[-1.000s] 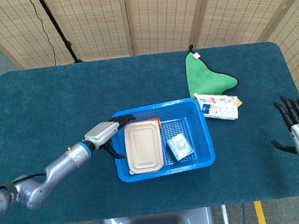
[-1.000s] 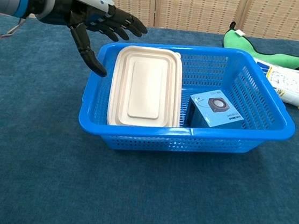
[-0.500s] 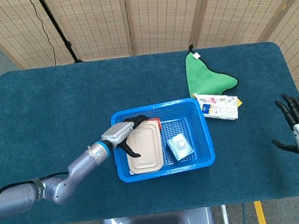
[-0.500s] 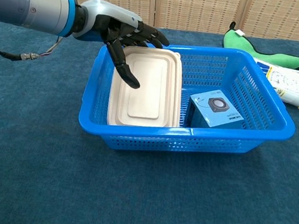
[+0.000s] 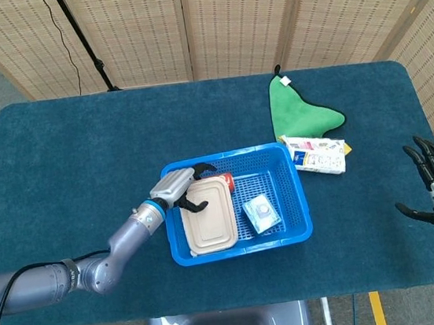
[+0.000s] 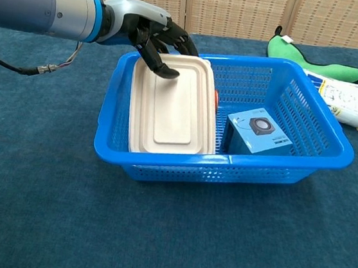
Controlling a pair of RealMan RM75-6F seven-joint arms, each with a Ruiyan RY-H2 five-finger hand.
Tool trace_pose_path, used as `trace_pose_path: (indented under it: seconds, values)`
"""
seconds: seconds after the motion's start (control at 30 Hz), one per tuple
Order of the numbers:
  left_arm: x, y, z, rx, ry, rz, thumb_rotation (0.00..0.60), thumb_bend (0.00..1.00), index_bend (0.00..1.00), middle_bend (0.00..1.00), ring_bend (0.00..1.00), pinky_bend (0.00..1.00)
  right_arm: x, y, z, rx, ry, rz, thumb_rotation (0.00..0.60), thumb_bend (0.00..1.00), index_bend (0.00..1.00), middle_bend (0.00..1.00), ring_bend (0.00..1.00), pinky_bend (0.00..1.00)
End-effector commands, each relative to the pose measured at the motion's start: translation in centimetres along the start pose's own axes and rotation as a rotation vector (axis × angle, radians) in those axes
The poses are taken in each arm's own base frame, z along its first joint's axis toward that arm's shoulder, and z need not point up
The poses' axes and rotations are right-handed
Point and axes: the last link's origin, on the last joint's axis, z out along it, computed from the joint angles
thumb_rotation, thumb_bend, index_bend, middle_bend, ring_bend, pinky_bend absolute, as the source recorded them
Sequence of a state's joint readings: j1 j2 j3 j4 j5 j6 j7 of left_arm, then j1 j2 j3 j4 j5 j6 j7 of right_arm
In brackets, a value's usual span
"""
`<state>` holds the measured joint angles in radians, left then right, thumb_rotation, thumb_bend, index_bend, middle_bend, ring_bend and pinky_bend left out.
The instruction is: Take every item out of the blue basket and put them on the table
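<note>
Beige lidded box point(image 6: 172, 104) lengthwise front-to-back

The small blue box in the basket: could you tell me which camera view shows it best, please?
The chest view: the small blue box is close and large, with its printed top and front face visible inside the blue basket. The head view shows it only from above, small, beside the beige lidded container.

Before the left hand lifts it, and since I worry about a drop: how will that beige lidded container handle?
The beige container looks like rigid, smooth plastic, so probably stiff but slippery. It is wide and flat, and the left hand grips only its far edge, so it may tilt.
</note>
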<state>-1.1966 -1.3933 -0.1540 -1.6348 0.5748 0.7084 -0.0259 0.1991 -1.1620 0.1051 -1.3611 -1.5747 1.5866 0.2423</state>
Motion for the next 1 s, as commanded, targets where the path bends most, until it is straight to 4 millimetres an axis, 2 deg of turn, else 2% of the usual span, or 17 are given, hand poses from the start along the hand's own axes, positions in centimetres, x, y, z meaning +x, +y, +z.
trace_pose_path:
  seconds: [0.03,0.13,0.2,0.4,0.57,0.7,0.77,0.83,0.9,0.97,1.0]
  values:
    - [-0.1,0.1,-0.1,0.005,0.052,0.001,0.6,0.62,0.45,0.39,0.46,0.62,0.0,0.0,0.0,0.002,0.002,0.002,0.6,0.0,0.0,0.0,0.0,0.0]
    - [0.2,0.3,-0.4,-0.015,0.097,-0.004,0.6,0.76,0.51,0.44,0.5,0.64,0.0,-0.1,0.0,0.003,0.004,0.003,0.6,0.0,0.0,0.0,0.0,0.0]
    - [0.7,0.6,-0.8,-0.038,0.13,-0.022,0.6,0.79,0.53,0.45,0.51,0.64,0.0,-0.1,0.0,0.003,0.005,0.004,0.6,0.0,0.0,0.0,0.0,0.0]
    - [2.9,1.8,-2.6,-0.117,0.208,-0.054,0.6,0.79,0.54,0.46,0.52,0.64,0.0,-0.1,0.0,0.001,0.01,0.007,0.6,0.0,0.0,0.0,0.0,0.0]
    - [6.6,2.7,-5.4,-0.169,0.319,-0.035,0.6,0.79,0.54,0.46,0.52,0.64,0.2,-0.2,-0.1,0.001,0.016,0.009,0.6,0.0,0.0,0.0,0.0,0.0]
    - [9.3,2.0,-7.7,-0.15,0.392,-0.006,0.6,0.79,0.54,0.46,0.52,0.64,0.3,-0.2,-0.2,0.004,0.019,0.011,0.6,0.0,0.0,0.0,0.0,0.0]
    - [11.1,0.2,-8.8,-0.094,0.449,0.034,0.6,0.79,0.54,0.46,0.52,0.64,0.3,-0.4,-0.3,0.008,0.02,0.014,0.6,0.0,0.0,0.0,0.0,0.0]
    - [11.9,-1.3,-9.3,-0.057,0.473,0.047,0.6,0.79,0.54,0.46,0.52,0.64,0.3,-0.5,-0.3,0.012,0.02,0.014,0.6,0.0,0.0,0.0,0.0,0.0]
    - [12.7,-3.6,-9.8,-0.003,0.508,0.053,0.6,0.78,0.54,0.46,0.52,0.64,0.3,-0.6,-0.4,0.018,0.019,0.015,0.6,0.0,0.0,0.0,0.0,0.0]
    - [13.3,-7.9,-10.1,0.1,0.534,0.032,0.6,0.78,0.54,0.46,0.52,0.64,0.2,-1.0,-0.6,0.031,0.02,0.022,0.6,0.0,0.0,0.0,0.0,0.0]
    - [13.4,-9.2,-10.0,0.123,0.533,0.021,0.6,0.77,0.54,0.46,0.52,0.64,0.1,-1.1,-0.6,0.035,0.018,0.02,0.6,0.0,0.0,0.0,0.0,0.0]
